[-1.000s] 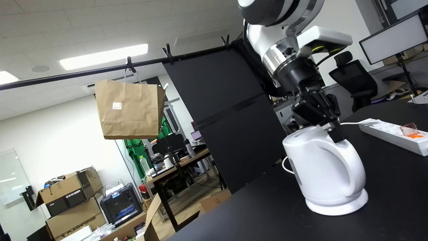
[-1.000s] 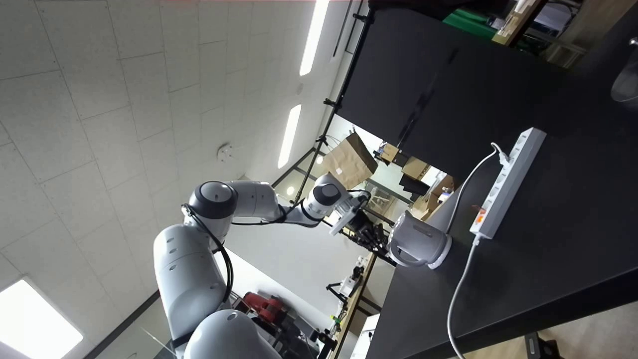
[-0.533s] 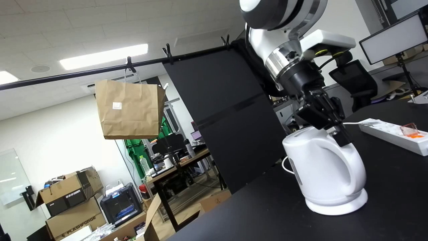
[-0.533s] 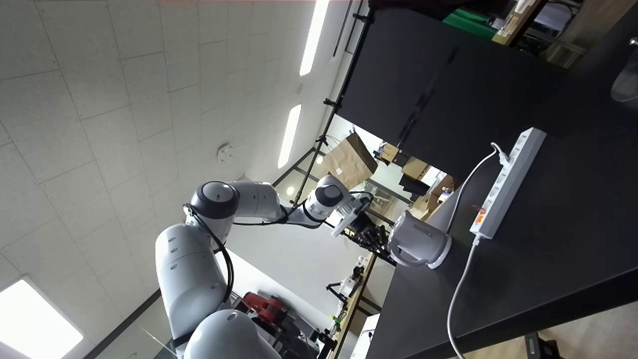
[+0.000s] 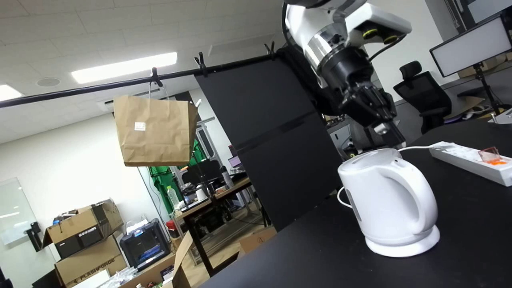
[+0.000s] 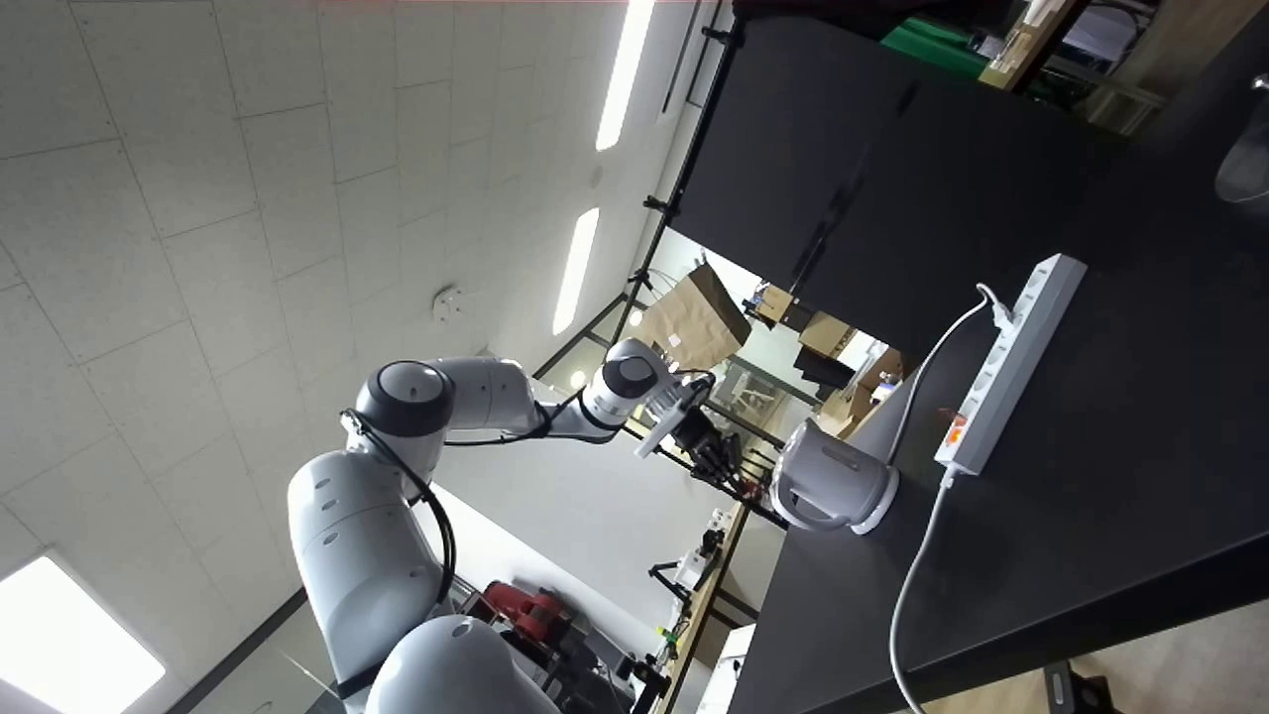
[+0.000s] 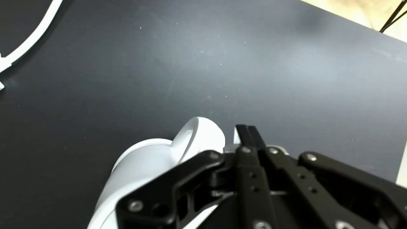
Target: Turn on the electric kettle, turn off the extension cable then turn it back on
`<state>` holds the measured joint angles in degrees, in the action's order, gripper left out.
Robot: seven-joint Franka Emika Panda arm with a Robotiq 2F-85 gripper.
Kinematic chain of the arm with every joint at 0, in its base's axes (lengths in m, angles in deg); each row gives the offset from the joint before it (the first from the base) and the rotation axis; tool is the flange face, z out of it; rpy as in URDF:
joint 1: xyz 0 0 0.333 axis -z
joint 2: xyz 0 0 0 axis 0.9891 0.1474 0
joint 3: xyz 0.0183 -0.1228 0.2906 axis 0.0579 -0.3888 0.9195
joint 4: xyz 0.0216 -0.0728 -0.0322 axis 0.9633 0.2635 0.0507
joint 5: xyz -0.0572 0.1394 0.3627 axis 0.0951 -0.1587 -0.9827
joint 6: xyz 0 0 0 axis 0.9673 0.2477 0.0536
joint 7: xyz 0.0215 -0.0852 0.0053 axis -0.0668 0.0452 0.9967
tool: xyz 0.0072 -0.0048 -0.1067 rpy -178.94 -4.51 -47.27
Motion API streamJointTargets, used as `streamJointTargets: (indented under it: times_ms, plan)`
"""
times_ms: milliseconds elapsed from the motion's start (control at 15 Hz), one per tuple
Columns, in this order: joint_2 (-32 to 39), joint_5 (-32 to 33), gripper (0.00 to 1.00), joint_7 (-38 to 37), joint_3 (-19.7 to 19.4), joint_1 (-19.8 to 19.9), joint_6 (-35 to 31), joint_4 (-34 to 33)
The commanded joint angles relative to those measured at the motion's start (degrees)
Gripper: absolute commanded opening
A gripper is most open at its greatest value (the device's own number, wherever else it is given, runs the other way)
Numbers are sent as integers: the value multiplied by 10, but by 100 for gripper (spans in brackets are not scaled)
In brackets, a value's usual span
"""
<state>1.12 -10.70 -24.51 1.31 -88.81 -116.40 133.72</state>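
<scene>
1. Claw (image 7: 246,126). Black; two fingers drawn together, nothing between them. Hangs near the top of the kettle (image 6: 833,481), seemingly clear of it.
2. Kettle. White, upright on its base (image 5: 404,246), on the black table (image 6: 1091,496). Switching it on is the step in hand, judged by the claw's place: either about to be done or done already, not shown which.
3. Cord (image 5: 416,147). White; its plug (image 6: 1002,317) seated in the power strip (image 6: 1013,362). Nothing left to do here.
4. Power strip. White, flat on the table, well apart from the claw. Switch (image 6: 955,432) orange, perhaps lit, so perhaps on; clear reddish flap (image 5: 489,154) raised beside it. Turning off, then on again: both judged outstanding.

Obscured:
5. Claw. Blurred in an exterior view; tips hard to make out.
6. Kettle. Body largely hidden by the claw and cut by the lower edge in the wrist view; handle (image 7: 208,135) shows. On-switch not made out; the small mark (image 5: 396,161) by the handle's top, in an exterior view, cannot be read.
7. Cord. Partly behind the kettle in an exterior view.
8. Power strip. End cut by the right edge in an exterior view; a white scrap (image 7: 1,85) at the wrist view's left edge may be its corner. Switch position too small to read.
</scene>
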Motion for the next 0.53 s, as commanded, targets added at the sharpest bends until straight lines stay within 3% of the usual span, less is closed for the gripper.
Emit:
streamJointTargets:
  times_ms: [0, 467]
  plan:
    - [-64, 27, 0, -8, -15, 3, -4, 26]
    - [-68, 128, 0, -44, -78, 30, -173, 68]
